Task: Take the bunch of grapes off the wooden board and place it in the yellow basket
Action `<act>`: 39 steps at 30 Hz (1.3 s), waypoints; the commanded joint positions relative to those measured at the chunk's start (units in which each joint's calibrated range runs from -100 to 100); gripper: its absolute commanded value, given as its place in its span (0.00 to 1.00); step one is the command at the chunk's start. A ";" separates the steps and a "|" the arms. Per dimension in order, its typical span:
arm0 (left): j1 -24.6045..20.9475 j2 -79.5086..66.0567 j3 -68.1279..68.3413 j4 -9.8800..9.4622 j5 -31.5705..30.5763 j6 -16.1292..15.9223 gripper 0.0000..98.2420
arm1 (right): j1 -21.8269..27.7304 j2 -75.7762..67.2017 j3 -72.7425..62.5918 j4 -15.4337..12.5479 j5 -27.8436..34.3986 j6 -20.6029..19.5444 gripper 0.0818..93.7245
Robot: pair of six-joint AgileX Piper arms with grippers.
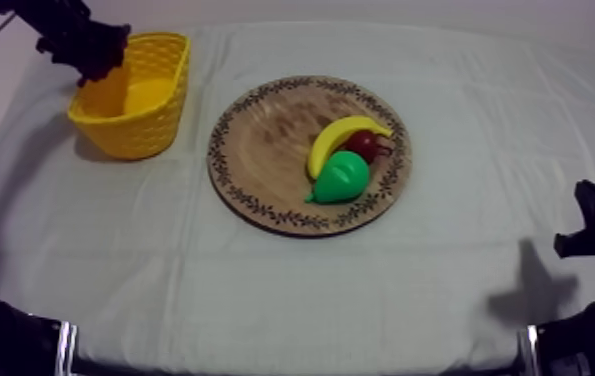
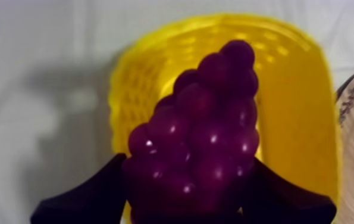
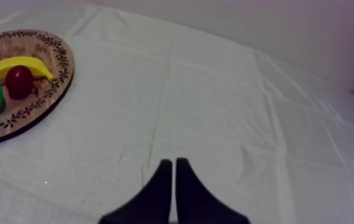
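As a release appears to be intended, the left jaws are being held clamped on the bunch of grapes point(image 2: 206, 137), a glossy purple cluster of rounded beads, over the open mouth of the lattice-walled yellow basket point(image 2: 301, 113). The right jaws are being held closed on nothing over the creased bench cloth point(image 3: 244, 107), while a banana point(image 1: 346, 135), pear point(image 1: 341, 178) and small red fruit point(image 1: 366, 146) are being borne by the grained wooden board point(image 1: 266, 140).

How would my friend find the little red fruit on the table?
Find the round wooden board in the table's middle. On its right half, the small red fruit sits beside the yellow banana, behind the green pear. It is the smallest and only red one.
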 commanded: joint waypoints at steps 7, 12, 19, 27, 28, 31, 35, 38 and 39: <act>1.83 5.51 1.27 0.17 -3.09 0.78 0.45 | 0.01 -0.02 -0.01 0.01 0.01 0.00 0.00; 2.78 7.66 0.41 0.25 -3.35 1.21 0.45 | 0.01 -0.02 -0.01 0.01 0.01 0.00 0.00; 2.98 8.63 1.00 0.39 -3.54 2.06 0.70 | 0.01 -0.02 -0.01 0.01 0.01 0.00 0.00; 2.89 2.85 8.38 0.62 -10.79 1.88 0.75 | 0.01 -0.02 -0.01 0.01 0.01 0.00 0.00; 2.90 1.65 9.75 0.63 -12.05 1.92 0.73 | 0.01 -0.02 -0.01 0.01 0.01 0.00 0.00; 2.91 -2.66 13.68 0.61 -14.55 2.22 0.68 | 0.01 -0.02 -0.01 0.01 0.01 0.00 0.00; 3.09 -10.52 18.92 0.48 -15.91 2.51 0.62 | 0.01 -0.02 -0.01 0.01 0.01 0.00 0.00; 3.35 -17.59 23.53 0.34 -16.74 2.52 0.57 | 0.01 -0.02 -0.01 0.01 0.01 0.00 0.00; 3.42 -20.05 25.21 0.30 -16.99 2.60 0.54 | 0.01 -0.02 -0.01 0.01 0.01 0.00 0.00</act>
